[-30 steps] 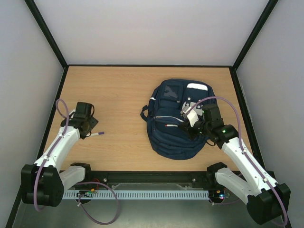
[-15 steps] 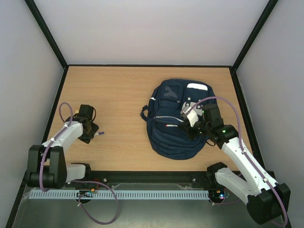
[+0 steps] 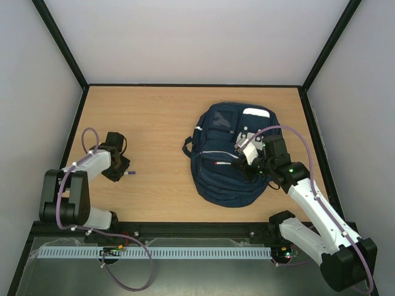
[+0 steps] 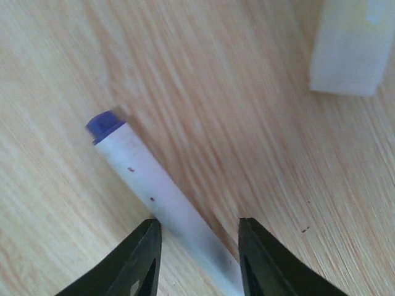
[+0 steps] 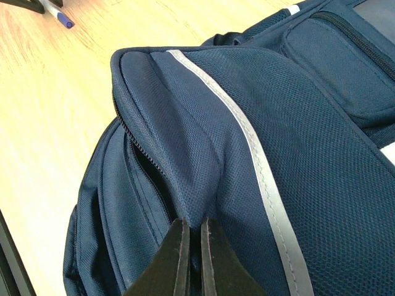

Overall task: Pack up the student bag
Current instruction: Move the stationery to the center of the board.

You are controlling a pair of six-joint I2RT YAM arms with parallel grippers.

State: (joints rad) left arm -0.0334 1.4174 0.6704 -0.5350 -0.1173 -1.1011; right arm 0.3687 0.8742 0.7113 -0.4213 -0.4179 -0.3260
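The navy-blue student bag (image 3: 231, 157) lies flat at centre right, with white reflective stripes and a partly open zip (image 5: 143, 176). My right gripper (image 3: 247, 165) is shut on a pinched fold of the bag's fabric (image 5: 191, 243) beside the zip opening. A white pen with a blue cap (image 4: 151, 188) lies on the table at the left; its tip shows in the top view (image 3: 129, 174). My left gripper (image 4: 197, 256) is open low over the pen. Its jaws straddle the barrel, with a gap on the right side. It also shows in the top view (image 3: 117, 166).
A pale whitish block (image 4: 349, 46) lies on the wood just beyond the pen. The pen also shows far off in the right wrist view (image 5: 58, 17). Black frame rails (image 3: 185, 85) and grey walls close in the wooden table (image 3: 154, 117).
My left arm has folded back and its gripper has come down over the pen. The right arm and the bag have not moved.
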